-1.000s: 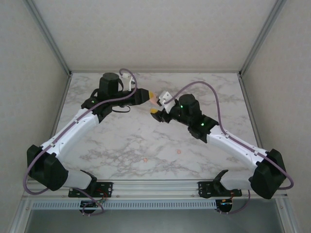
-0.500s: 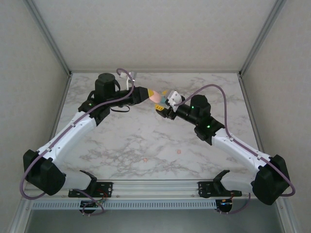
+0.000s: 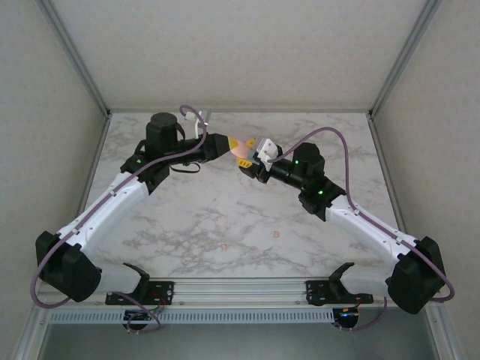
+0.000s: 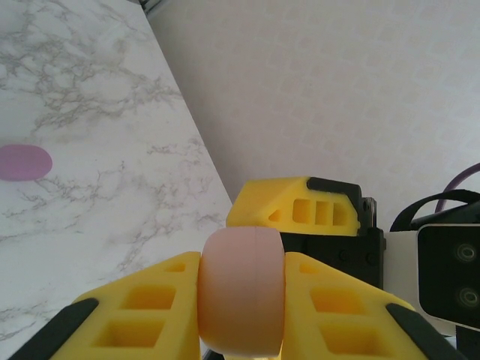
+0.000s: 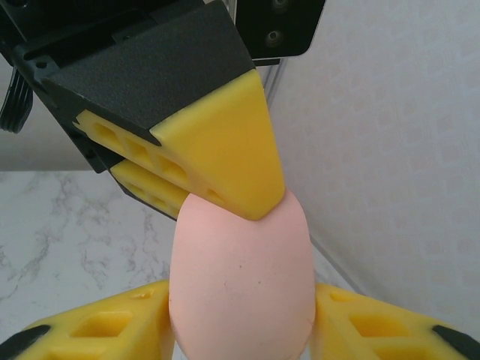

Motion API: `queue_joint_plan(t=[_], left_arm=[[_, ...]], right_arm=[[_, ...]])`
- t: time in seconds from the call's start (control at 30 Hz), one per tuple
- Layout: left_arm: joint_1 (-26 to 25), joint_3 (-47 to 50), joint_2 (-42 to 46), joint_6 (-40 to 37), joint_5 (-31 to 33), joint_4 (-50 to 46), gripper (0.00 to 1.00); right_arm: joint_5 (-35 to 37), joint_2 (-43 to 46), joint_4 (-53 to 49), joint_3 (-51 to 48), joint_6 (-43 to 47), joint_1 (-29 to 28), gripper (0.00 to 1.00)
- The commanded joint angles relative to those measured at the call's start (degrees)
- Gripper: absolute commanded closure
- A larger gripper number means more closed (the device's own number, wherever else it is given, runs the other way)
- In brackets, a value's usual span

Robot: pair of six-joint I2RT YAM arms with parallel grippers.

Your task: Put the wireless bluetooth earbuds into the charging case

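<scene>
Fig.: L gripper (image 4: 241, 264) clenched on pink charging case (image 5: 240, 240), held above table (image 3: 187, 217). R gripper (image 5: 241, 291) flanks same case; firm grip or not, cannot tell. Orange-pink marks (image 3: 275, 235) lie on table, well apart from case. Risk: smooth, rounded case may pop out if arms squeeze or pull unevenly.

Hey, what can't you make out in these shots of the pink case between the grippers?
Right wrist view: whether the right gripper clamps the pink case or just flanks it; the bottom edge cuts off the contact.
Top view: two orange specks, too small to identify.
Left wrist view: purple oval at the left edge, sticker or stain unclear.
</scene>
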State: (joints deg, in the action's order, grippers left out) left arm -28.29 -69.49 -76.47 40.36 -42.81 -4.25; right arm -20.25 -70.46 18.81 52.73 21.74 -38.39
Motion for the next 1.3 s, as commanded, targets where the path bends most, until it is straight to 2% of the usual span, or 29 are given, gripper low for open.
queue_joint_plan(t=[0.0,0.1,0.2,0.3,0.4,0.57,0.63,0.7,0.8,0.87,1.27], left_arm=[[0.05,0.15,1.75,0.11,-1.88,1.00,0.86],[0.08,0.06,2.01,-0.48,-1.24,0.85,0.83],[0.06,-0.07,2.95,-3.09,0.80,-0.55,0.67],[0.08,0.38,5.37,-8.77,4.04,-1.89,0.44],[0.01,2.96,9.43,-19.24,7.19,-0.63,0.38],[-0.01,11.65,18.76,-45.38,5.72,2.87,0.36],[0.10,12.17,19.84,-51.15,5.47,0.20,0.36],[0.26,9.61,18.53,-55.72,1.83,-6.38,0.38],[0.26,6.22,15.50,-58.94,-5.92,-12.00,0.40],[0.17,5.98,14.44,-58.70,-9.16,-11.56,0.40],[-0.54,5.52,12.82,-57.19,-12.20,-7.81,0.43]], right_arm=[[0.21,-0.27,1.22,2.39,-0.10,0.23,0.59],[0.40,0.17,0.26,2.47,-0.44,0.31,0.64],[-0.25,0.37,-2.40,3.11,-1.17,0.42,0.68],[-3.51,0.17,-6.01,4.49,-3.71,1.30,0.68],[-11.72,-0.91,-11.99,7.31,-6.16,3.51,0.69],[-23.89,-3.45,-18.42,11.25,-7.53,6.15,0.68],[-27.12,-3.98,-20.27,12.47,-6.39,6.36,0.69],[-30.14,-4.23,-20.59,13.29,-6.09,6.29,0.69],[-34.07,-4.57,-21.78,14.81,-6.09,6.29,0.69],[-35.17,-4.78,-22.81,15.74,-5.50,6.30,0.68],[-36.38,-5.23,-24.65,16.29,-2.82,5.51,0.67]])
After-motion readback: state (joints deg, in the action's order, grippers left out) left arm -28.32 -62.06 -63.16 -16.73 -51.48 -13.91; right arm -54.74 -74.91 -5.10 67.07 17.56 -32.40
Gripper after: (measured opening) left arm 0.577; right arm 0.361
